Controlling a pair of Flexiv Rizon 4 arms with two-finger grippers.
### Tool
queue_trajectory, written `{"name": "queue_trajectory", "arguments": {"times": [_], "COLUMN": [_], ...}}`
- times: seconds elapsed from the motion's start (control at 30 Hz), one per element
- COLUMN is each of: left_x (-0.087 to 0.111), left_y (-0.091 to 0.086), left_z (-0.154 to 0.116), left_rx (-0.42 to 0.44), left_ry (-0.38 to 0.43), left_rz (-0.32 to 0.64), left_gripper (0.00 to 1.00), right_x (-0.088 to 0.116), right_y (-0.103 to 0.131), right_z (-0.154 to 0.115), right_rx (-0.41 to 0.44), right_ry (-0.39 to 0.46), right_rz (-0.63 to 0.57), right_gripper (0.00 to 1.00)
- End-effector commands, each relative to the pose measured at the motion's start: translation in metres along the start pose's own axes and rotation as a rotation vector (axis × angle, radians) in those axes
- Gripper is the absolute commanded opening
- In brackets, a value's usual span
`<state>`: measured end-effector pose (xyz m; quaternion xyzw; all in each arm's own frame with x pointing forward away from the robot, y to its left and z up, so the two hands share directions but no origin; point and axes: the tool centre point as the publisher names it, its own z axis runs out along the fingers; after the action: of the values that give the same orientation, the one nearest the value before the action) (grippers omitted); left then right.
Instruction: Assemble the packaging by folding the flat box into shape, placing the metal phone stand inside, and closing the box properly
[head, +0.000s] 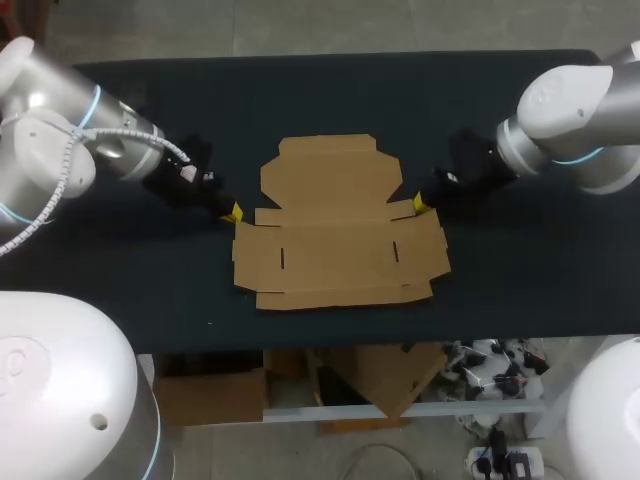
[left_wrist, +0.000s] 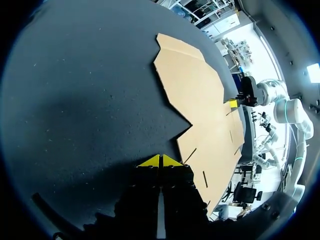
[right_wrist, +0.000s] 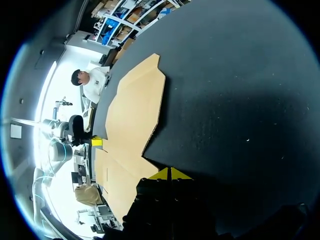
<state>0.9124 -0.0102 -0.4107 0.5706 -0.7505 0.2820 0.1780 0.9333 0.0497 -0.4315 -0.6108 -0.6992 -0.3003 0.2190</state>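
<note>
The flat brown cardboard box blank (head: 340, 228) lies unfolded in the middle of the dark table (head: 330, 90). My left gripper (head: 233, 213) sits low at the blank's left edge, shut with nothing between its yellow tips. In the left wrist view the shut left gripper (left_wrist: 160, 162) is just beside the cardboard blank (left_wrist: 200, 105), and my other arm's yellow tip (left_wrist: 232, 103) shows at the far edge. My right gripper (head: 420, 203) is at the blank's right edge, shut and empty. Its wrist view shows the shut right gripper (right_wrist: 170, 174) next to the cardboard (right_wrist: 131, 125). No metal phone stand is in view.
Bare dark tabletop (head: 540, 270) surrounds the blank on all sides. The table's front edge (head: 400, 340) runs just below the cardboard.
</note>
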Motion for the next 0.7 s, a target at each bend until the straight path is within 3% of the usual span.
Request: {"name": "queue_trajectory", "arguments": {"times": [0.03, 0.7], "left_x": [-0.002, -0.002], "left_y": [0.001, -0.002], "left_z": [0.003, 0.017], "left_rx": [0.01, 0.048], "left_ry": [0.005, 0.035], "left_rz": [-0.004, -0.007], "left_gripper": [0.0, 0.0], "right_x": [-0.003, -0.003], "right_y": [0.001, 0.0], "right_z": [0.004, 0.005], "right_rx": [-0.001, -0.018], "right_ry": [0.007, 0.015], "right_rz": [-0.001, 0.003], "right_gripper": [0.0, 0.0]}}
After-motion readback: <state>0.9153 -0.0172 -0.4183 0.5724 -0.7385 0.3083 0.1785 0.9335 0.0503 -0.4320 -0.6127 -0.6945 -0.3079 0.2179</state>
